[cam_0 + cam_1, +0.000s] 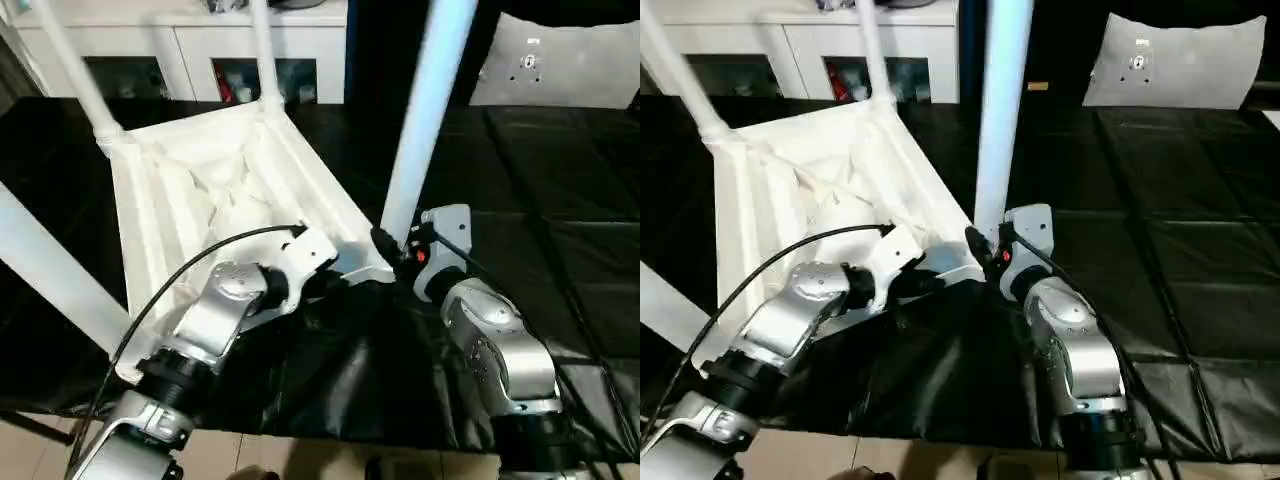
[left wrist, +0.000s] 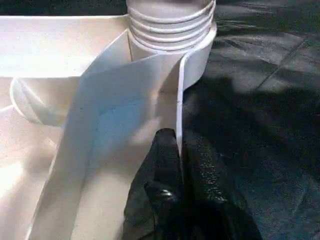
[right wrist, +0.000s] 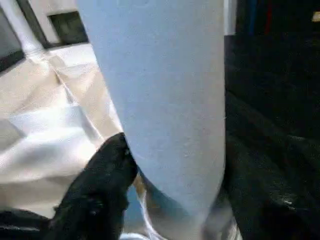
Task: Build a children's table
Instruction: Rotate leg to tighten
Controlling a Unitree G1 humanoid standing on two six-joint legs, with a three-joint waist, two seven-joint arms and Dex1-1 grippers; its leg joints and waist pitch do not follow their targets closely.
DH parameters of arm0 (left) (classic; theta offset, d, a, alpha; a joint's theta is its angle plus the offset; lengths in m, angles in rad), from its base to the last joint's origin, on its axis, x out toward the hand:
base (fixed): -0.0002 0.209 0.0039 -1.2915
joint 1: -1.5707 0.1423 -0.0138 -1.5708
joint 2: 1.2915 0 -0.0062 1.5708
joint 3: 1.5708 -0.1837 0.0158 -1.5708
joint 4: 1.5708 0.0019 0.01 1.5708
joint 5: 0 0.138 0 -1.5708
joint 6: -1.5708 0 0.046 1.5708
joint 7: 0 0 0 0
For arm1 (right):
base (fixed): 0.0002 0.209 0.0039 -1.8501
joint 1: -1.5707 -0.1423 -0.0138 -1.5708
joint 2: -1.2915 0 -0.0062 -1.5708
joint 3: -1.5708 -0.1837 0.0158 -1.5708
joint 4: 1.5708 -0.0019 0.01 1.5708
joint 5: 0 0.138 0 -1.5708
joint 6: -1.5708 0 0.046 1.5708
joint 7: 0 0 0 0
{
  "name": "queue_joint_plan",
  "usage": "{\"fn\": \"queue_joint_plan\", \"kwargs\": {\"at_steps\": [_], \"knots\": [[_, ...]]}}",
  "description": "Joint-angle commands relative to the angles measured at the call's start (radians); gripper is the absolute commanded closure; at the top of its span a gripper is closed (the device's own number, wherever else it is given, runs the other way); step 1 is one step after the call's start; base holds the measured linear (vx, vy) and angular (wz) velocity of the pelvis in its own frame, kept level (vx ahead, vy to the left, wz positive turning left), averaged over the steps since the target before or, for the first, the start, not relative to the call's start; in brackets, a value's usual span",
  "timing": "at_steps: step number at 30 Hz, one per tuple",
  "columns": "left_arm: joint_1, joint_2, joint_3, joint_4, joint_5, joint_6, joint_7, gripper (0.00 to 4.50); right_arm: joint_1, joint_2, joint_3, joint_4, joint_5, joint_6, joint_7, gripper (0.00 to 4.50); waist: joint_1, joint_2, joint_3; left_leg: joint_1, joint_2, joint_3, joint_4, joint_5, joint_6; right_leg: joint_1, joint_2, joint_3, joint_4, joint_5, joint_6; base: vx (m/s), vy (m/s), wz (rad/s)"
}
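Starting at your far left, a white leg [image 1: 50, 275] of the children's table [image 1: 225, 185] slants across the edge of the head views, and behind it two more legs rise from the far corners, one at [image 1: 80, 70] and one at [image 1: 265, 55]. The table lies upside down and tilted on the black quilted cloth [image 1: 560, 180], its X-ribbed underside facing you. Your left gripper [image 2: 172, 150] sits at the near corner with its black fingers pressed together on the thin white side wall of the top, just below the threaded socket [image 2: 172, 27]; its black cable [image 1: 190, 270] loops over the forearm and crosses your view of the rim. Moving right, the fourth leg [image 1: 425, 110] stands up from that near corner, and your right gripper [image 1: 395, 250] is at its base with one black finger [image 3: 107, 175] against the leg; you cannot tell whether it grips or merely touches. Behind, a white cabinet [image 1: 190, 45] lines the wall, and at far right a grey panel [image 1: 560, 65] leans upright.
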Motion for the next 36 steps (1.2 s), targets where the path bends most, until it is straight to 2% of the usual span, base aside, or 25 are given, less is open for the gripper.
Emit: {"fn": "queue_joint_plan", "kwargs": {"at_steps": [1,2,3,5,7,8,9,10,11,12,13,14,15,17,19,21,22,23,24,27,28,29,31,33,36], "knots": [[-0.036,-0.050,-0.033,0.001,-0.013,-0.027,0.034,4.50,0.047,0.025,0.140,-0.016,0.071,0.034,0.125,1.45,0.000,-0.011,-0.029,-0.003,0.075,-0.036,-0.093,-0.194,0.061,0.031,-0.084,0.055,-0.090,-0.332,-0.182,0.000,0.000,0.00],[-0.032,-0.032,-0.033,-0.004,-0.014,-0.042,0.009,4.50,0.069,-0.018,0.134,-0.038,0.070,0.024,0.169,1.36,0.004,-0.010,-0.034,0.004,0.076,-0.031,-0.089,-0.188,0.069,0.031,-0.084,0.057,-0.090,-0.301,-0.194,0.000,0.000,0.00],[-0.028,-0.015,-0.031,-0.008,-0.014,-0.044,-0.012,4.50,0.087,-0.055,0.123,-0.054,0.070,0.010,0.204,1.26,0.006,-0.012,-0.035,0.004,0.077,-0.031,-0.089,-0.184,0.075,0.034,-0.084,0.057,-0.089,-0.290,-0.198,0.000,0.000,0.00],[-0.021,0.014,-0.028,-0.009,-0.017,-0.070,-0.053,4.50,0.108,-0.116,0.093,-0.073,0.084,0.003,0.259,1.03,0.012,-0.014,-0.037,-0.007,0.075,-0.029,-0.086,-0.138,0.102,0.043,-0.089,0.057,-0.084,-0.247,-0.212,0.000,0.000,0.00],[-0.011,0.047,-0.028,-0.009,-0.026,-0.099,-0.106,4.50,0.115,-0.184,0.056,-0.076,0.099,-0.008,0.323,0.89,0.014,-0.020,-0.041,-0.011,0.075,-0.029,-0.085,-0.115,0.120,0.047,-0.091,0.054,-0.082,-0.245,-0.214,0.000,0.000,0.00],[-0.005,0.068,-0.030,-0.009,-0.033,-0.120,-0.143,4.50,0.114,-0.222,0.038,-0.073,0.107,-0.019,0.362,0.80,0.017,-0.023,-0.046,-0.013,0.074,-0.028,-0.081,-0.084,0.134,0.052,-0.091,0.054,-0.081,-0.224,-0.214,0.000,0.000,0.00],[-0.001,0.091,-0.033,-0.007,-0.038,-0.138,-0.180,4.50,0.108,-0.260,0.021,-0.063,0.113,-0.033,0.403,0.69,0.019,-0.021,-0.050,-0.015,0.076,-0.029,-0.078,-0.045,0.150,0.054,-0.091,0.052,-0.073,-0.170,-0.225,0.000,0.000,0.00],[0.001,0.102,-0.035,-0.006,-0.040,-0.154,-0.198,4.50,0.104,-0.276,0.015,-0.058,0.113,-0.039,0.418,0.62,0.019,-0.021,-0.052,-0.016,0.076,-0.028,-0.075,-0.029,0.163,0.053,-0.091,0.051,-0.071,-0.141,-0.233,0.000,0.000,0.00],[0.006,0.125,-0.040,-0.004,-0.050,-0.183,-0.241,4.50,0.092,-0.306,0.008,-0.045,0.115,-0.054,0.449,0.54,0.019,-0.021,-0.059,-0.016,0.076,-0.028,-0.070,0.010,0.183,0.054,-0.089,0.049,-0.060,-0.072,-0.252,0.000,0.000,0.00],[0.011,0.142,-0.043,-0.008,-0.057,-0.188,-0.273,4.50,0.086,-0.330,0.006,-0.037,0.122,-0.065,0.479,0.46,0.019,-0.019,-0.057,-0.017,0.078,-0.028,-0.070,0.023,0.193,0.051,-0.090,0.047,-0.058,-0.052,-0.261,0.000,0.000,0.00],[0.011,0.144,-0.043,-0.008,-0.058,-0.187,-0.275,4.50,0.085,-0.332,0.006,-0.036,0.123,-0.066,0.482,0.46,0.020,-0.020,-0.061,-0.019,0.077,-0.028,-0.064,0.051,0.210,0.054,-0.090,0.046,-0.051,-0.009,-0.273,0.000,0.000,0.00],[0.018,0.189,-0.053,0.005,-0.060,-0.243,-0.344,4.50,0.062,-0.382,0.010,-0.019,0.143,-0.098,0.579,0.46,0.021,-0.023,-0.066,-0.020,0.078,-0.027,-0.060,0.078,0.230,0.054,-0.090,0.045,-0.045,0.029,-0.284,0.000,0.000,0.00],[0.018,0.190,-0.054,0.005,-0.060,-0.245,-0.346,4.50,0.062,-0.383,0.010,-0.019,0.144,-0.098,0.582,0.46,0.021,-0.025,-0.069,-0.019,0.078,-0.028,-0.057,0.087,0.241,0.054,-0.090,0.043,-0.042,0.042,-0.290,0.000,0.000,0.00],[0.021,0.220,-0.058,0.020,-0.068,-0.297,-0.404,4.50,0.044,-0.420,0.025,-0.013,0.171,-0.104,0.682,0.46,0.023,-0.023,-0.067,-0.018,0.082,-0.027,-0.055,0.087,0.270,0.049,-0.089,0.041,-0.038,0.053,-0.301,0.000,0.000,0.00],[0.020,0.239,-0.062,0.026,-0.078,-0.315,-0.448,4.50,0.031,-0.450,0.045,-0.005,0.188,-0.108,0.758,0.46,0.025,-0.021,-0.065,-0.014,0.085,-0.026,-0.057,0.066,0.267,0.045,-0.089,0.040,-0.042,0.011,-0.303,0.000,0.000,0.00],[0.015,0.254,-0.070,0.026,-0.087,-0.326,-0.487,4.50,0.012,-0.474,0.065,0.014,0.195,-0.120,0.823,0.46,0.029,-0.018,-0.062,-0.010,0.091,-0.026,-0.060,0.037,0.244,0.042,-0.090,0.040,-0.045,-0.043,-0.306,0.000,0.000,0.00],[0.008,0.265,-0.079,0.029,-0.091,-0.338,-0.517,4.50,-0.011,-0.485,0.079,0.039,0.201,-0.124,0.876,0.61,0.029,-0.028,-0.061,-0.011,0.092,-0.025,-0.062,0.020,0.232,0.044,-0.091,0.040,-0.047,-0.062,-0.306,0.000,0.000,0.00],[0.004,0.269,-0.084,0.031,-0.090,-0.349,-0.528,4.50,-0.022,-0.489,0.084,0.048,0.207,-0.119,0.901,0.79,0.031,-0.026,-0.061,-0.012,0.090,-0.026,-0.063,0.009,0.219,0.047,-0.093,0.041,-0.046,-0.078,-0.309,0.000,0.000,0.00],[0.001,0.273,-0.088,0.037,-0.090,-0.363,-0.542,4.50,-0.033,-0.493,0.090,0.061,0.212,-0.120,0.925,0.79,0.033,-0.024,-0.060,-0.009,0.092,-0.024,-0.063,0.003,0.206,0.043,-0.092,0.042,-0.048,-0.086,-0.307,0.000,0.000,0.00],[-0.006,0.277,-0.092,0.045,-0.089,-0.379,-0.559,4.50,-0.055,-0.500,0.105,0.083,0.217,-0.120,0.969,1.14,0.038,-0.026,-0.060,-0.006,0.094,-0.023,-0.064,-0.003,0.187,0.044,-0.092,0.043,-0.046,-0.081,-0.310,0.000,0.000,0.00],[-0.012,0.277,-0.092,0.053,-0.088,-0.388,-0.566,4.50,-0.070,-0.504,0.118,0.100,0.218,-0.118,0.999,1.23,0.040,-0.028,-0.061,-0.006,0.093,-0.023,-0.063,0.003,0.187,0.045,-0.092,0.044,-0.044,-0.068,-0.311,0.000,0.000,0.00],[-0.015,0.276,-0.091,0.059,-0.086,-0.393,-0.569,4.50,-0.079,-0.508,0.128,0.110,0.219,-0.116,1.021,1.27,0.047,-0.034,-0.066,-0.007,0.091,-0.021,-0.060,0.016,0.190,0.047,-0.093,0.043,-0.041,-0.056,-0.317,0.000,0.000,0.00],[-0.019,0.274,-0.090,0.064,-0.085,-0.397,-0.573,4.50,-0.091,-0.513,0.143,0.123,0.218,-0.115,1.043,1.45,0.053,-0.033,-0.068,-0.008,0.092,-0.020,-0.058,0.032,0.192,0.047,-0.094,0.044,-0.037,-0.038,-0.315,0.000,0.000,0.00],[-0.019,0.275,-0.090,0.064,-0.087,-0.401,-0.577,4.50,-0.105,-0.515,0.156,0.144,0.214,-0.120,1.066,1.60,0.058,-0.038,-0.072,-0.009,0.091,-0.021,-0.055,0.056,0.199,0.048,-0.094,0.043,-0.031,-0.008,-0.320,0.000,0.000,0.00],[-0.017,0.277,-0.092,0.064,-0.088,-0.406,-0.582,4.50,-0.117,-0.513,0.163,0.167,0.206,-0.127,1.084,1.77,0.059,-0.040,-0.073,-0.011,0.090,-0.020,-0.054,0.056,0.199,0.049,-0.094,0.042,-0.031,-0.014,-0.320,0.000,0.000,0.00]]}}
